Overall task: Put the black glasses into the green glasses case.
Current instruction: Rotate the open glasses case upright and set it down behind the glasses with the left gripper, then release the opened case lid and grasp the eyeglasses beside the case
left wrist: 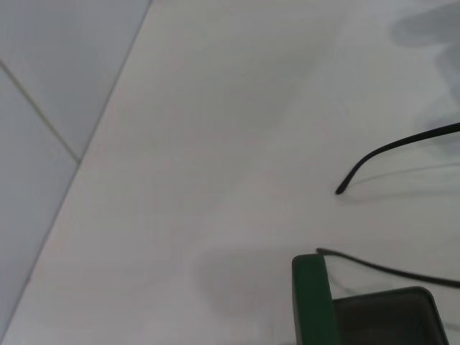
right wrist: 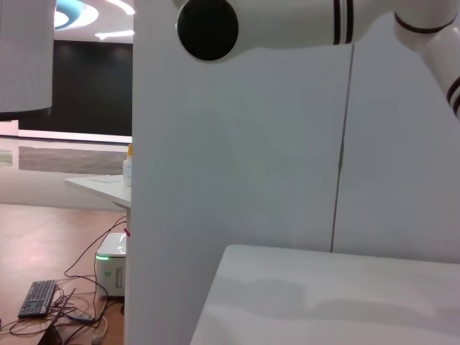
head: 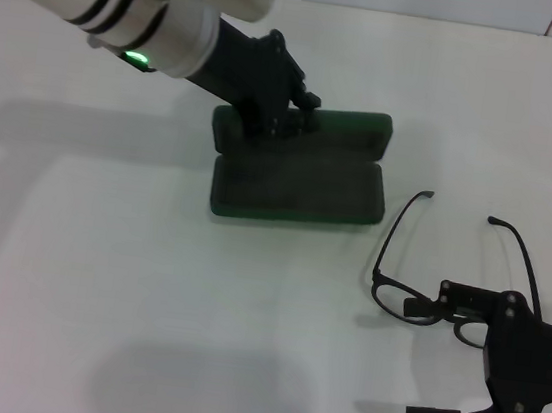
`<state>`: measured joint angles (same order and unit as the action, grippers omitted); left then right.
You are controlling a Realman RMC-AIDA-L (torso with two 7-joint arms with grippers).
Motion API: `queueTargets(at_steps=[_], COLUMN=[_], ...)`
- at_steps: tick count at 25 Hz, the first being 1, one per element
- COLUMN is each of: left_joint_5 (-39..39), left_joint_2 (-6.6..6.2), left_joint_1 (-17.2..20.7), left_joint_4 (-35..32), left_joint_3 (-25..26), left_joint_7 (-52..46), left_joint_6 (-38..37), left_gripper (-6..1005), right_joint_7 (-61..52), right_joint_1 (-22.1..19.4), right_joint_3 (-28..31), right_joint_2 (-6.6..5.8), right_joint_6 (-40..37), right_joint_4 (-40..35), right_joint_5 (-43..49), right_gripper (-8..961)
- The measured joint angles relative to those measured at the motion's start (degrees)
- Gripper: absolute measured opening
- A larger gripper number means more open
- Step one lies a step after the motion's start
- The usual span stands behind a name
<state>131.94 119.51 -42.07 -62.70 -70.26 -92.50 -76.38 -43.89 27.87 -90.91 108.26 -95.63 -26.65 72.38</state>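
Note:
The green glasses case [head: 299, 184] is held open just above the middle of the white table, its lid [head: 351, 130] standing up at the back. My left gripper [head: 286, 112] sits at the lid's left end, its fingers closed on the rim. In the left wrist view I see the case's green edge [left wrist: 313, 302] and two thin temples [left wrist: 402, 140] of the black glasses. The black glasses [head: 391, 293] rest on the table right of the case, temples pointing away from me. My right gripper [head: 411, 361] is open at the glasses' front, one finger [head: 423, 308] over the frame.
The white table [head: 96, 275] stretches bare to the left and front of the case. A pale wall meets its far edge. The right wrist view shows the wall, a table corner [right wrist: 323, 295], the room beyond and my left arm [right wrist: 287, 21] overhead.

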Motion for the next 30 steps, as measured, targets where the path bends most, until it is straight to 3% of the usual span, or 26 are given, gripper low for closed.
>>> queueTargets(at_steps=[6, 17, 23, 27, 30], left_joint_5=[-1.7, -5.1, -22.3, -39.8, -52.0], left_joint_2=[0.17, 0.29, 0.27, 0.19, 0.35], left_joint_1=[-2.0, -0.5, 4.9, 9.8, 13.6], left_joint_4=[4.1, 2.4, 2.4, 8.6, 16.2], left_joint_3=[-0.2, -0.7, 5.0, 7.0, 6.5], left_joint_7=[2.3, 4.0, 8.4, 13.0, 20.6], left_joint_6=[0.8, 1.7, 1.6, 1.2, 1.0], left_gripper=[268, 301, 348, 371, 375], right_joint_7=[0.0, 0.0, -0.3, -1.2, -8.9], right_joint_1=[-0.1, -1.5, -1.5, -1.3, -1.0], right_joint_3=[0.0, 2.6, 5.4, 8.9, 11.3], right_joint_2=[-0.22, -0.47, -0.41, -0.52, -1.8], right_joint_6=[0.0, 0.0, -0.5, -1.1, -0.4], right_joint_4=[0.3, 0.5, 0.3, -0.8, -7.3], right_joint_5=[0.0, 0.0, 0.1, 0.3, 4.2], right_gripper=[823, 815, 812, 809, 807])
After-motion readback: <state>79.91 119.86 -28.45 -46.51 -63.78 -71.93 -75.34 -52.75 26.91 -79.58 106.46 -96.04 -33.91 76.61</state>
